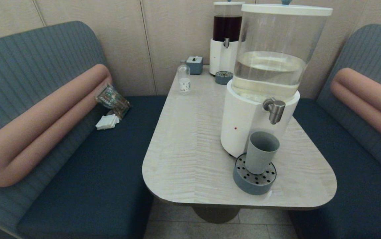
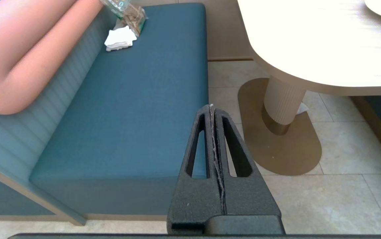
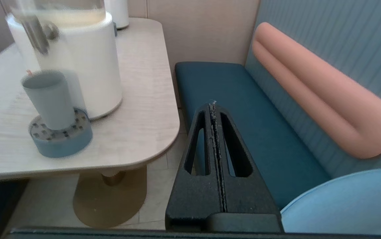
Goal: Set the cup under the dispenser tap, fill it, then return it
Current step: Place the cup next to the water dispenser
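The grey-blue cup (image 1: 261, 152) (image 3: 48, 100) stands upright on the round perforated drip tray (image 1: 254, 181) (image 3: 59, 136), in front of the big white-based dispenser (image 1: 258, 119) (image 3: 87, 73). The brushed-steel dispenser tap (image 1: 274, 110) (image 3: 37, 31) juts out above the cup and slightly to its right. My left gripper (image 2: 211, 108) is shut and empty, low beside the left bench, off the table. My right gripper (image 3: 213, 104) is shut and empty, over the right bench beyond the table's near right corner. Neither gripper shows in the head view.
A dark-liquid dispenser (image 1: 226, 36) with its own small drip tray (image 1: 223, 77) stands at the table's far end, with a small clear bottle (image 1: 184, 79) and a grey box (image 1: 194, 64). A packet (image 1: 112, 99) and white napkins (image 1: 107, 121) lie on the left bench.
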